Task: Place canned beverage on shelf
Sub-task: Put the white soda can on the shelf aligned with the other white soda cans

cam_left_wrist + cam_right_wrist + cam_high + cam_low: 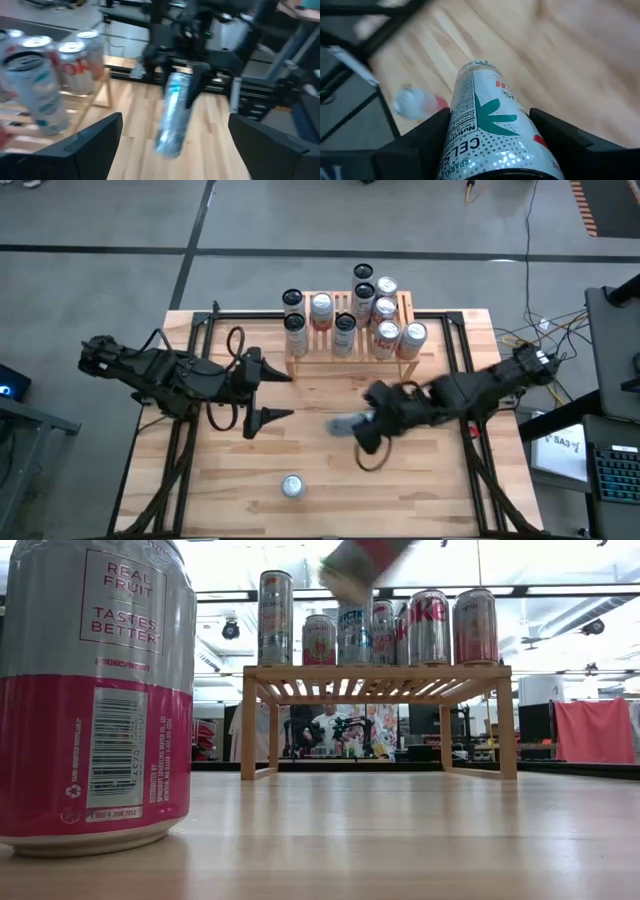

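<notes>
Canned beverage (492,145), silver-white with a green leaf mark, held clear of the tabletop in the right gripper (362,423), whose two dark fingers (425,145) close on the can's sides. In the high view the can (345,424) lies tilted, nearly on its side, over the middle of the table (420,500), in front of the shelf (330,358) and apart from it. The left wrist view shows the same can (172,117) hanging slanted from the right gripper (182,80) above the boards; the low view shows only a blurred part of it (358,565) high above the shelf's row of cans.

Shelf (375,675) of light wood with a slatted top, at the far middle of the table, bearing a cluster of upright cans (345,315), some of which stand at its far edge.

A further can (291,486) stands upright alone near the table's near edge; it fills the left of the low view (95,690), pink below and silver above, and shows as a blur in the right wrist view (412,103).

Left gripper (272,395) waits over the left half of the table, level with the shelf's front, fingers (95,142) spread wide and empty
</notes>
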Controlling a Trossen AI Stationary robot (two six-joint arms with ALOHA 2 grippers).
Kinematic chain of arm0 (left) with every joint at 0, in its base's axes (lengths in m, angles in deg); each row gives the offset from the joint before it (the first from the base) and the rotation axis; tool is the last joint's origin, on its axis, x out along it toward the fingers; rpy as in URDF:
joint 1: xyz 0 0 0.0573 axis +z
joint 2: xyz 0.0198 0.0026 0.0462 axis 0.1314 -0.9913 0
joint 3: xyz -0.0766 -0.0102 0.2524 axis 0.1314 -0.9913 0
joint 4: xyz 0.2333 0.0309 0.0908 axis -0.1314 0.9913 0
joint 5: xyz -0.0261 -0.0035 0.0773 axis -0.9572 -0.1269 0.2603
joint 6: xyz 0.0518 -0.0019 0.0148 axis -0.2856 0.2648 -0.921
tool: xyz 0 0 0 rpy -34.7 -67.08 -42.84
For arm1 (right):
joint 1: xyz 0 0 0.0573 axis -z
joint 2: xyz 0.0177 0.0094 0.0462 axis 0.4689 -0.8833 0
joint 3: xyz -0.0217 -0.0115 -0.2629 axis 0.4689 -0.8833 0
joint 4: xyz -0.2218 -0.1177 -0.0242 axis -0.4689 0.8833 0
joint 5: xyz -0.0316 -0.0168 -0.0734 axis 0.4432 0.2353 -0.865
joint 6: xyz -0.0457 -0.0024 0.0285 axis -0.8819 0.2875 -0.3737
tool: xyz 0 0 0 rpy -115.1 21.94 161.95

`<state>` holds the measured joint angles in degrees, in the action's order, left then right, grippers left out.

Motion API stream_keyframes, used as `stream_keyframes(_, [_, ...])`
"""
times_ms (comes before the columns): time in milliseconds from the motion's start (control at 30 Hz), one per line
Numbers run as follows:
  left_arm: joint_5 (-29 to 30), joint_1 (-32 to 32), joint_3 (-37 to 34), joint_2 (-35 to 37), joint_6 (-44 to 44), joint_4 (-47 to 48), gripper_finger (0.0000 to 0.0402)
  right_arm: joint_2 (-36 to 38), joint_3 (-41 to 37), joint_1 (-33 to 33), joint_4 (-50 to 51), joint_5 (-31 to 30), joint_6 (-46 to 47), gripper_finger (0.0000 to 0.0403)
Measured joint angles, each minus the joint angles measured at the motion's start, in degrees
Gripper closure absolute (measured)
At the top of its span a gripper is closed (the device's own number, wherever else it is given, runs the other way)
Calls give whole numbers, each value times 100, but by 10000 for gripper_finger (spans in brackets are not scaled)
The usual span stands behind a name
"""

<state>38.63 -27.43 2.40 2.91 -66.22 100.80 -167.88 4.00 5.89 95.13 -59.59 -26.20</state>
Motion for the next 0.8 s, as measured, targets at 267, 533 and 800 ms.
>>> stream_keyframes(267, [-1011,5,0,-196,1,130,51,-833,1273,628,-820,612,-3486,164])
stream_keyframes(533, [-1019,52,0,-430,112,777,51,-1990,3045,747,5,337,-5344,164])
stream_keyframes(800, [-705,90,0,-593,220,1612,51,-2721,4286,793,691,-40,-6059,164])
